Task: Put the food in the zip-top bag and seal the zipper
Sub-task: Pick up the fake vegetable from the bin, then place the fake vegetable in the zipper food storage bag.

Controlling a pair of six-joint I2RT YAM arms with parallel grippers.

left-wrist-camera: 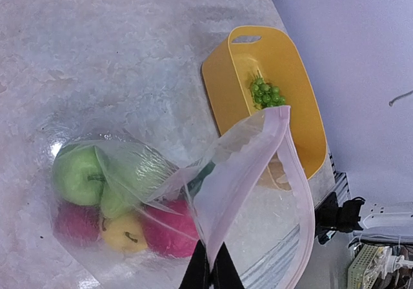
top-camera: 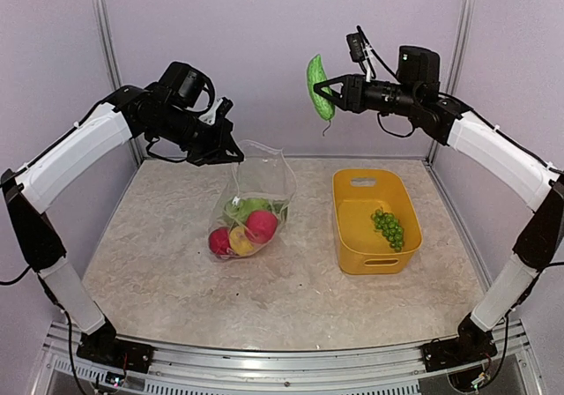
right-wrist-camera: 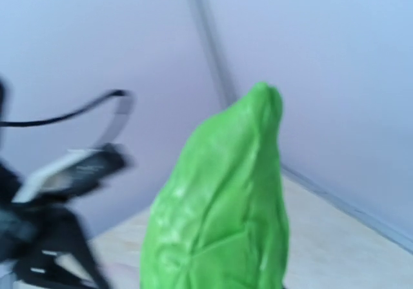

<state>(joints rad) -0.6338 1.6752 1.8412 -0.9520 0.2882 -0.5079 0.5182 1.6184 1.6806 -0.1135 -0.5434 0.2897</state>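
My left gripper (top-camera: 231,152) is shut on the mouth edge of the clear zip-top bag (top-camera: 262,179) and holds it up, with the bag's bottom resting on the table. In the left wrist view the black fingertips (left-wrist-camera: 201,273) pinch the edge, and the zipper strip (left-wrist-camera: 299,179) curves open. In the bag lie red (top-camera: 262,226), yellow (top-camera: 240,240) and green (top-camera: 247,208) round fruits. My right gripper (top-camera: 333,91) is shut on the green cucumber (top-camera: 319,86), high above the table, right of the bag. The cucumber (right-wrist-camera: 226,205) shows in the lower middle of the right wrist view and hides the fingers.
A yellow basket (top-camera: 352,236) stands right of the bag with green grapes (top-camera: 388,227) inside; it (left-wrist-camera: 222,89) and the grapes (left-wrist-camera: 266,93) also show in the left wrist view. Purple walls close the back and sides.
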